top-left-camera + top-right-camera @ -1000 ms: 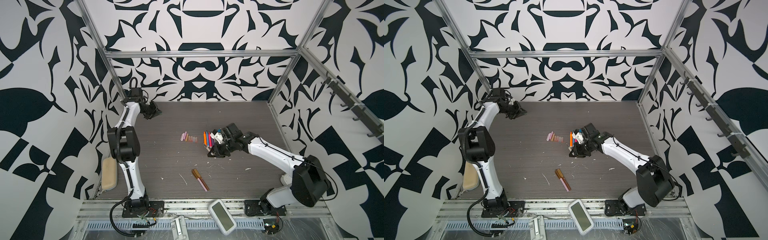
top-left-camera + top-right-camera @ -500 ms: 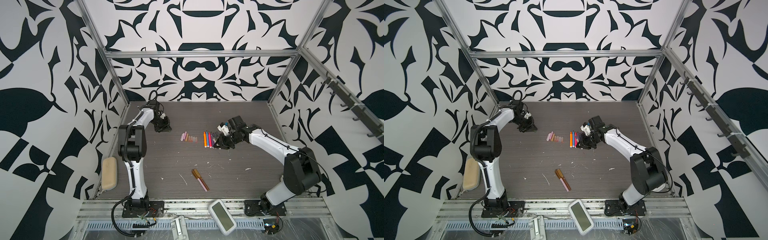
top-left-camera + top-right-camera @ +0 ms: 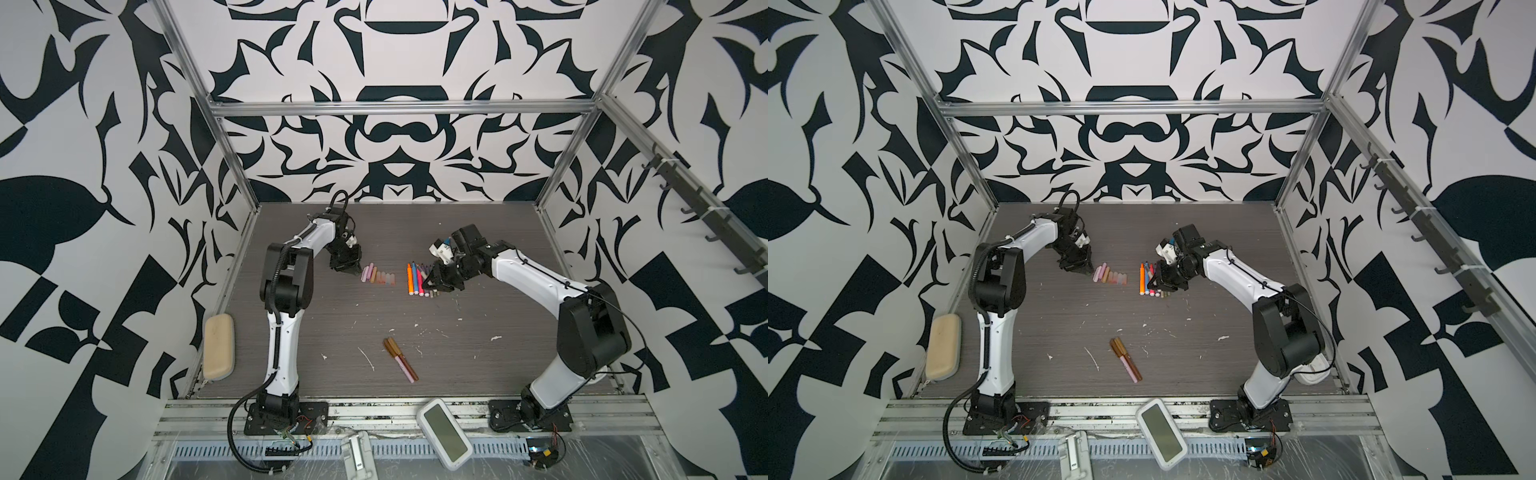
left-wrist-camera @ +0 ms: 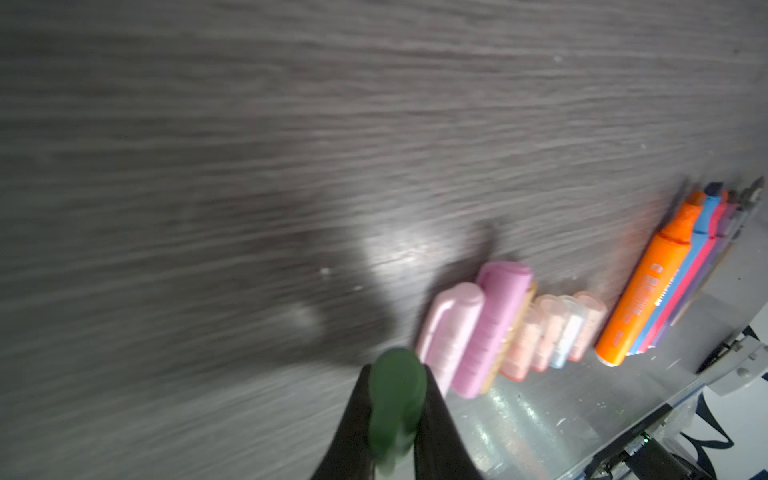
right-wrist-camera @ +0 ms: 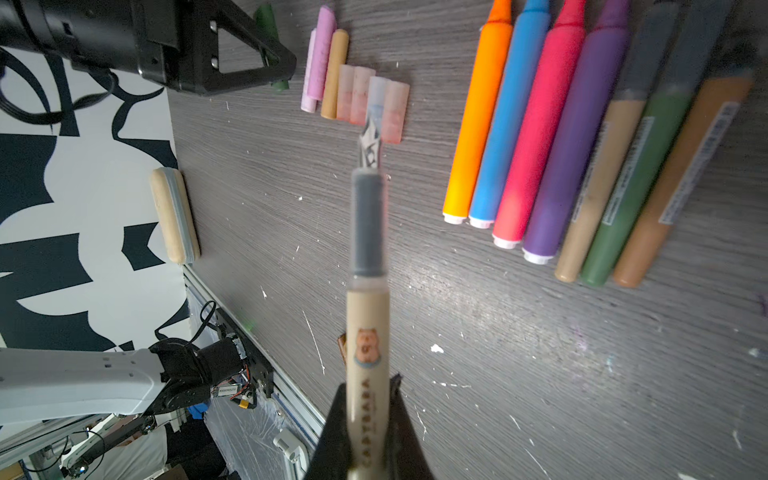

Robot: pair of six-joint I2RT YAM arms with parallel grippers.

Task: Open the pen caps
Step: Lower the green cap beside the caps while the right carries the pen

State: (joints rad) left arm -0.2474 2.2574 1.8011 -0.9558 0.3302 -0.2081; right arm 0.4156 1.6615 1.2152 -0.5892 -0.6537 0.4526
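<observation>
- Pen caps [image 3: 378, 279], short pink, tan and translucent plastic tubes, lie in a row mid-table, at 9 o'clock of the slim orange, blue, pink, purple, tan, green and brown marker pens [image 5: 536, 137].
- Left gripper [image 4: 395, 374], at 9 o'clock of that row, pinches a dark green plastic cap [image 4: 397, 399].
- Right gripper [image 5: 368, 388], at 3 o'clock of the pens, is clamped tight on a tan uncapped pen [image 5: 368, 249].
- One brown and one pink capped marker [image 3: 401, 359] lie at 6 o'clock.

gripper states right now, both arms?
left gripper: closed on green cap.
right gripper: closed on tan pen, uncapped.
</observation>
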